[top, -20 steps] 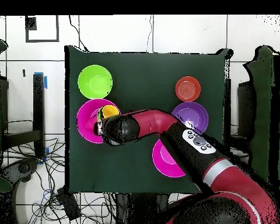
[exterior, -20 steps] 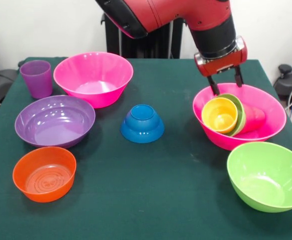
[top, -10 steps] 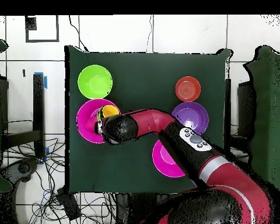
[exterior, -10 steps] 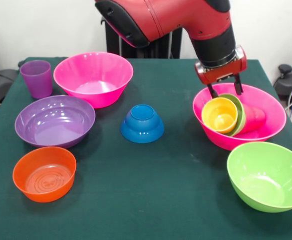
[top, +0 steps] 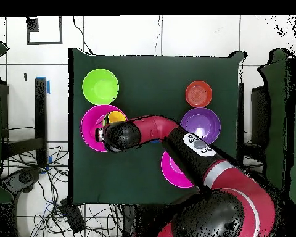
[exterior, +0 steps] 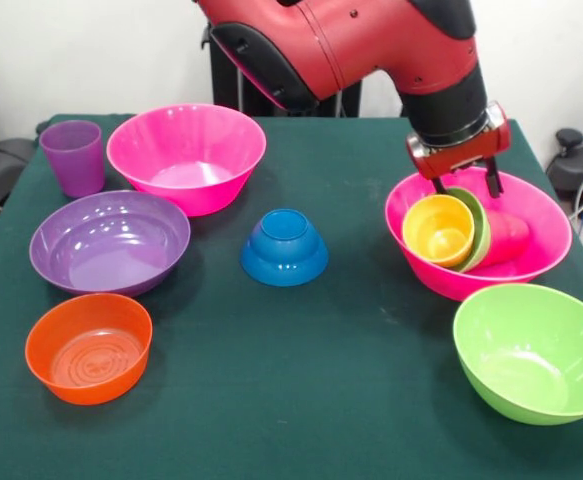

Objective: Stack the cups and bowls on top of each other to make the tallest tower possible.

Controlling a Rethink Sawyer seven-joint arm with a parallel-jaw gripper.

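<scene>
Compared with a second ago, I see the gripper [exterior: 468, 186] shifted toward the right of the front frame and a little lower, its two dark fingers [exterior: 493, 180] spread apart and holding nothing, poised over the far rim of the pink bowl at right [exterior: 541, 262]. Inside that bowl the yellow cup [exterior: 438, 229] lies tipped on its side, nested in the small green bowl [exterior: 477, 222], with the red cup [exterior: 509, 238] behind them; none of these has budged. At lower right sits the lime green bowl [exterior: 531, 352], just beside the pink one. Near the middle of the green table [exterior: 331, 400] the small blue bowl [exterior: 284, 246] stands upside down. On the left side I count the second pink bowl [exterior: 186, 155], the purple cup [exterior: 72, 157] upright at upper left, the wide purple bowl [exterior: 109, 241] and the orange bowl [exterior: 89, 346] at lower left, all apart. From overhead the arm [top: 152, 129] covers part of the loaded pink bowl.
</scene>
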